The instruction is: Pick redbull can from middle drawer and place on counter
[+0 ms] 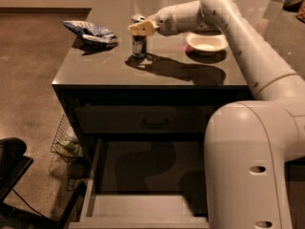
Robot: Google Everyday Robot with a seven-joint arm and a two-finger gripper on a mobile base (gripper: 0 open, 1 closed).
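Fingers [135, 29] of the gripper [141, 27] overlap the upper part of the redbull can [138, 46], which stands upright on the counter [95, 67]; whether they grip it I cannot tell, and this light, slippery, thin can is probably best held gently around the middle.

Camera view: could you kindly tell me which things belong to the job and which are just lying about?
Job: can, on the counter; open drawer; gripper beside the can's top.
Lying about: snack bag, white bowl, wire basket.
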